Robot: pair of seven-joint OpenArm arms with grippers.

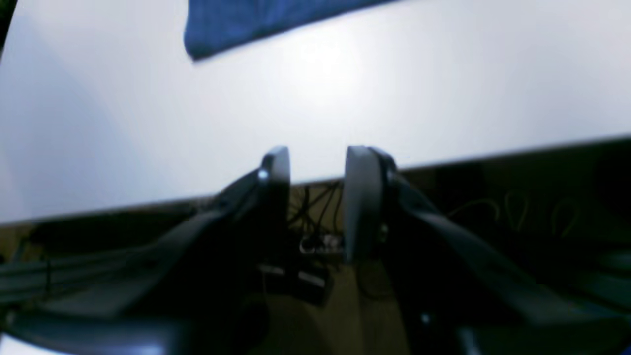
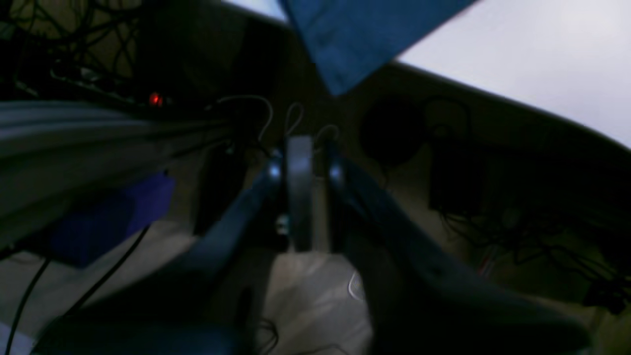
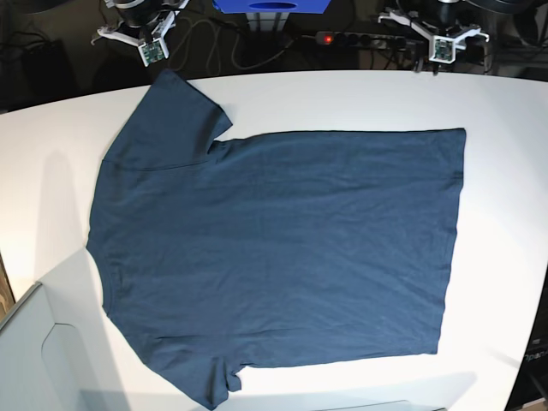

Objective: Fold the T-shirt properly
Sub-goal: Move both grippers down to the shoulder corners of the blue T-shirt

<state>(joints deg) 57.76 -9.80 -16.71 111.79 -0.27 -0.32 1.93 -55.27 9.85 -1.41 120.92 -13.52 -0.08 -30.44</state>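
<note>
The dark navy T-shirt (image 3: 274,248) lies spread flat on the white table (image 3: 505,257), neck end to the left, hem to the right, one sleeve at the far left corner and one near the front edge. Both grippers hang behind the table's far edge, off the cloth. My left gripper (image 1: 315,162) (image 3: 441,43) stands open and empty; a corner of the T-shirt (image 1: 246,24) shows ahead of it. My right gripper (image 2: 305,167) (image 3: 141,43) holds nothing, its jaws parted by a narrow gap; the sleeve tip of the T-shirt (image 2: 365,39) hangs over the edge above it.
A power strip (image 3: 325,38) with a red light (image 2: 155,99) and loose cables lie on the floor behind the table. A blue box (image 3: 270,5) stands at the back middle. A grey panel (image 3: 26,360) sits at the front left corner.
</note>
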